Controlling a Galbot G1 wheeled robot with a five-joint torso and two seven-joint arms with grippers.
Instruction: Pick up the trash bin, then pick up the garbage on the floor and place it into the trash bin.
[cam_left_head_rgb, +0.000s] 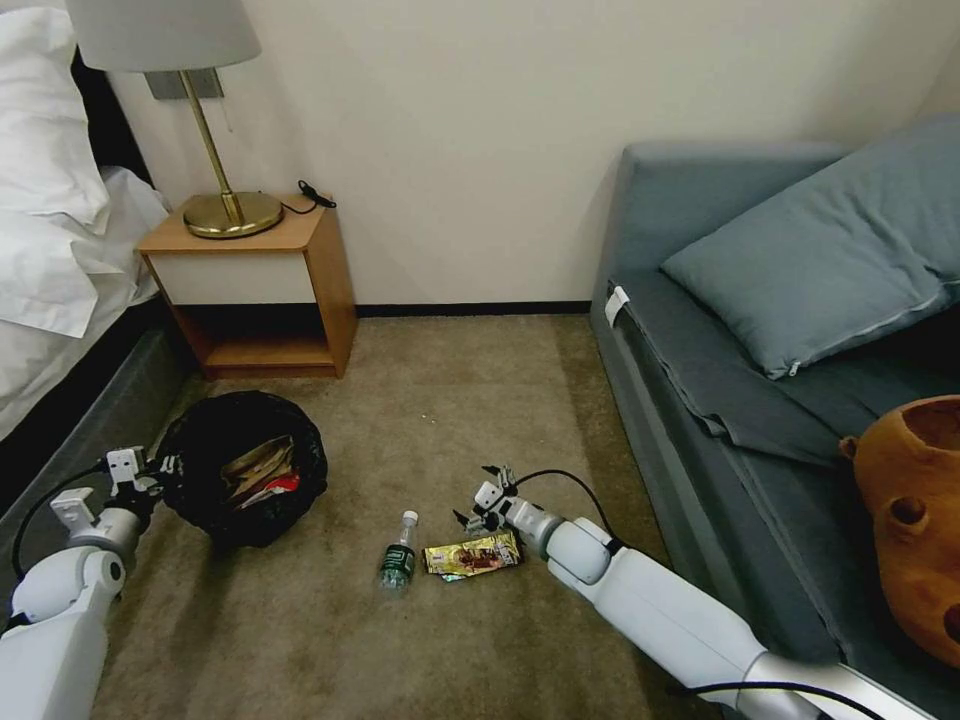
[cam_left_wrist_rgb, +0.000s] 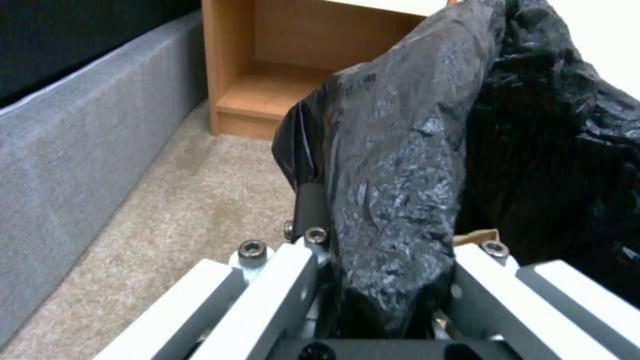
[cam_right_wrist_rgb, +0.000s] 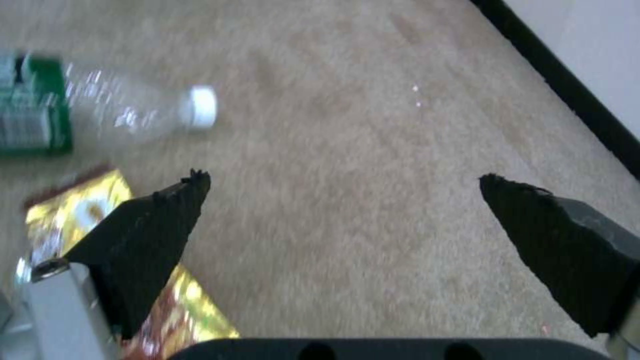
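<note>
Room: beige carpet (cam_left_head_rgb: 450, 400) between bed (cam_left_head_rgb: 50, 230) on robot's left and grey-blue sofa (cam_left_head_rgb: 760, 400) on its right; wooden nightstand (cam_left_head_rgb: 270, 290) w/ brass lamp (cam_left_head_rgb: 215, 150) against back wall.
Trash bin (cam_left_head_rgb: 243, 468): black-bagged, tilted toward head cam, mouth facing up/forward, just in front of nightstand, near bed base. Brown paper bag (cam_left_head_rgb: 255, 465) and red-and-white packet (cam_left_head_rgb: 275, 490) lie inside.
L gripper (cam_left_head_rgb: 160, 470): at bin's rim on the bed side. L wrist view shows a fold of black bag (cam_left_wrist_rgb: 400, 175) pinched between the fingers (cam_left_wrist_rgb: 310, 210), which are clamped onto rim + liner.
R gripper (cam_left_head_rgb: 475, 512): low over carpet, mid-floor, just above/behind the wrapper's sofa-side end. Jaws spread wide, nothing between them; R wrist view shows bare carpet in the gap. One black fingertip (cam_right_wrist_rgb: 160, 225) overlaps the wrapper in that view; contact can't be told.
Snack bar wrapper (cam_left_head_rgb: 472, 555): gold-brown, flat on carpet, just beside bottle; also in R wrist view (cam_right_wrist_rgb: 80, 210).
Bottle (cam_left_head_rgb: 398, 555): clear, green label, white cap, lying on its side w/ cap pointing toward back wall; apart from bin, between bin and wrapper. Also in R wrist view (cam_right_wrist_rgb: 113, 107).
Other: brown pot-like object with holes (cam_left_head_rgb: 910, 510) on sofa seat at view's right edge, pillow (cam_left_head_rgb: 830, 250) behind it.
</note>
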